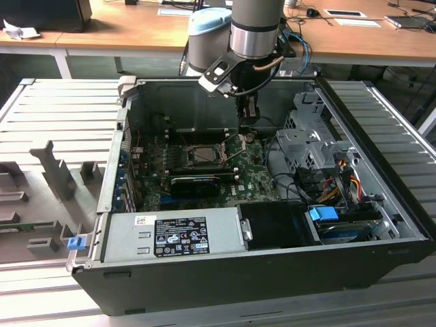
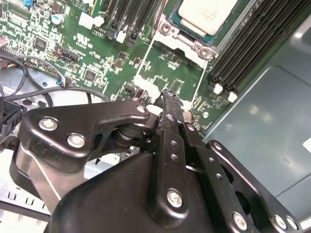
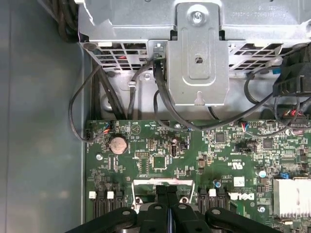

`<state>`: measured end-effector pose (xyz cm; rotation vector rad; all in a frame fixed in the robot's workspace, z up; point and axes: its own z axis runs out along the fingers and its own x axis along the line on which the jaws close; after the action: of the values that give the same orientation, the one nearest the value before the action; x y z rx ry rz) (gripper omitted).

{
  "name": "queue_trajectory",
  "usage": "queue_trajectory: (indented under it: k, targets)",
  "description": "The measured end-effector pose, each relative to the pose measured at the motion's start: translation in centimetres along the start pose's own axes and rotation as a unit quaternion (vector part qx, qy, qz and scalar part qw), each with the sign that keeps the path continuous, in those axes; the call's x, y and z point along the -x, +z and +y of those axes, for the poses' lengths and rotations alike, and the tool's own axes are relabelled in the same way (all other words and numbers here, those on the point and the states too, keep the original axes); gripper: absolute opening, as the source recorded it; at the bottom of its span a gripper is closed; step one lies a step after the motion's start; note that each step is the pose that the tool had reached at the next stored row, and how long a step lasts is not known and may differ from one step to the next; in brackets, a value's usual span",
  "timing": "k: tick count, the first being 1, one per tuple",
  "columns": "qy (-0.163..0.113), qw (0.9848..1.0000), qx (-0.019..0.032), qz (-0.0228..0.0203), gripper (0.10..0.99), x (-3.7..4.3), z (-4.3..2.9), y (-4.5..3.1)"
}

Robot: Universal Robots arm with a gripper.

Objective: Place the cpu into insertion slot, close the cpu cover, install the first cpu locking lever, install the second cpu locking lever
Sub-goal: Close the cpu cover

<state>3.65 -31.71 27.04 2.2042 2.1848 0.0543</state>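
1. The cpu (image 2: 206,13) lies pale face up inside the insertion slot (image 1: 204,154) on the green circuit board (image 3: 160,145), so the placing step looks done.
2. The cpu cover (image 2: 187,42) seems to stand open beside the chip in the second wrist view, with its free end toward the arm. I judge it still open.
3. The two sides of the open cpu cover (image 2: 204,82) run as thin bright strips from the socket's corners toward the arm. In the exterior view they slant upward (which reads as open), so both lever steps appear left to do.
4. The gripper (image 2: 167,97) hangs inside the open computer case (image 1: 272,272), just beside the socket, with its tip close to the free end of the open cpu cover.
5. The jaws are pressed together in both wrist views, with no gap to speak of and nothing visibly pinched between them. Whether the tip touches the cover I cannot tell.
6. The case rests on a grey ribbed counter (image 1: 54,109).
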Motion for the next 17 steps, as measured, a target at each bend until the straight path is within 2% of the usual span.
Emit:
queue_trajectory:
  k: [8, 14, 17]
  targets:
    - [0.000, 1.0000, -0.0008, 0.0000, 0.106, -0.01, 0.92, 0.05]
    - [0.000, 1.0000, -0.0016, 0.0000, 0.106, -0.03, 2.05, 0.17]
    - [0.000, 1.0000, -0.0016, 0.0000, 0.106, -0.02, 2.12, 0.30]
